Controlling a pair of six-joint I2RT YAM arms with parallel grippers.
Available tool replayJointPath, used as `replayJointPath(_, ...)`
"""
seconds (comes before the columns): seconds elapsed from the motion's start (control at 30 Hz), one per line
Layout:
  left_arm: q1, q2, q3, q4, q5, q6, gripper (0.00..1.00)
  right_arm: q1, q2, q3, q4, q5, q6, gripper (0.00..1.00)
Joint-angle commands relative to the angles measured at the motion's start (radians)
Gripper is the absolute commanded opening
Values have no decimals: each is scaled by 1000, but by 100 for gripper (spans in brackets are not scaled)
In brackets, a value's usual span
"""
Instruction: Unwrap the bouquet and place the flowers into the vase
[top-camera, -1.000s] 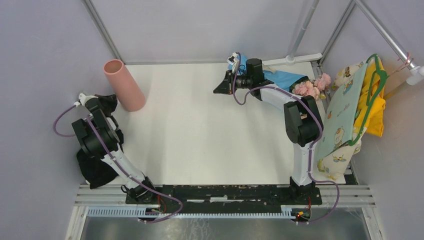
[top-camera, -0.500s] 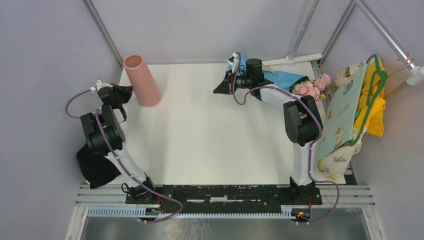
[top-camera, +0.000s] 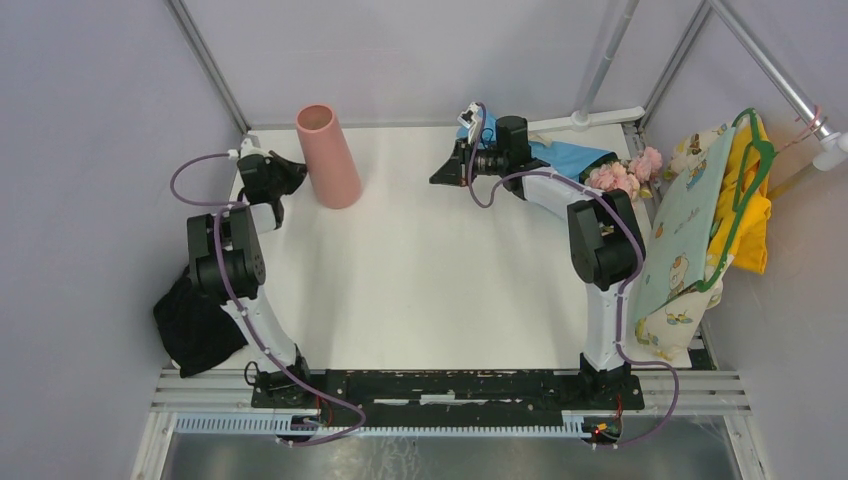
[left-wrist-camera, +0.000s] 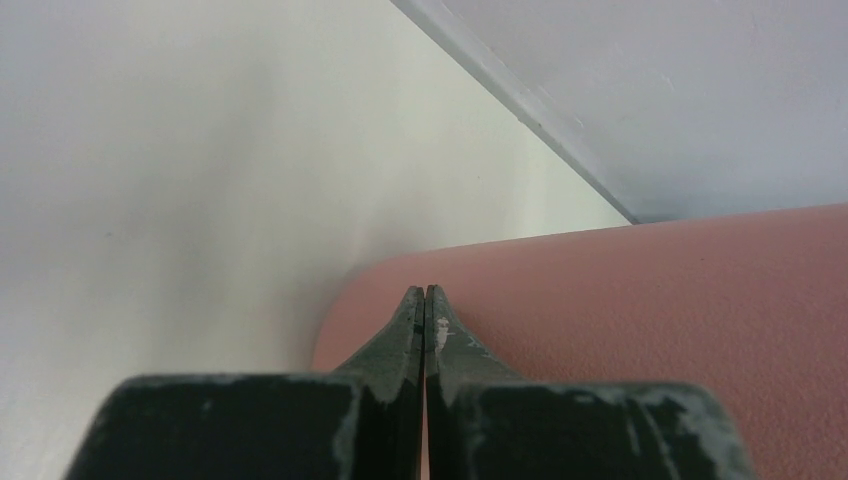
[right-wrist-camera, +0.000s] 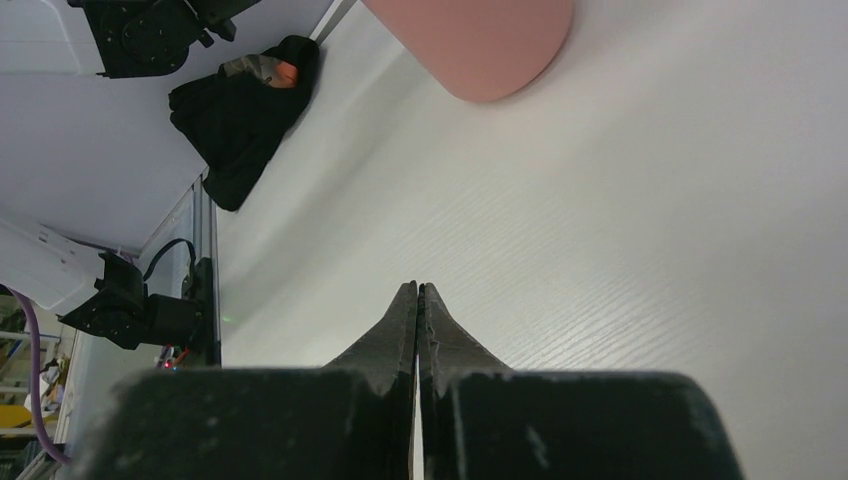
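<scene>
Vase (top-camera: 329, 155): salmon cylinder, upright on table (top-camera: 420, 280). Left gripper (top-camera: 298, 168): just left of vase, pincer closed, holding nothing, tips at vase wall; contact unclear. Right gripper (top-camera: 438, 178): right of vase, well apart, pincer closed, empty. Bouquet (top-camera: 575, 157): far right of vase, in blue paper, flowers (top-camera: 620, 178) at its outer end.

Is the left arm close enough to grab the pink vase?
Probably yes. The left gripper is right beside the vase, with nothing between them. Its jaws are shut, though, so it would have to open them first.
</scene>
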Motion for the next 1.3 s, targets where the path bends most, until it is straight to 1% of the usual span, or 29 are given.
replayJointPath(0.0, -42, -1, 46, -29, -17, 66, 2, -17, -9, 5, 76, -44, 29, 0)
replayJointPath(0.2, -53, 5, 80, -85, -47, 82, 2, -24, -22, -13, 87, -47, 32, 0)
replayJointPath(0.4, -46, 23, 150, -150, -81, 93, 5, -27, -41, -34, 92, -47, 30, 0)
replayJointPath(0.63, -14, 87, 215, -141, -49, 30, 5, -34, -54, -53, 93, -47, 26, 0)
replayJointPath(0.93, -9, 180, 329, -166, -25, -1, 5, -39, -47, -56, 96, -44, 27, 0)
replayJointPath(1.27, -22, 214, 358, -165, -7, -2, 5, -42, -29, -46, 100, -40, 33, 0)
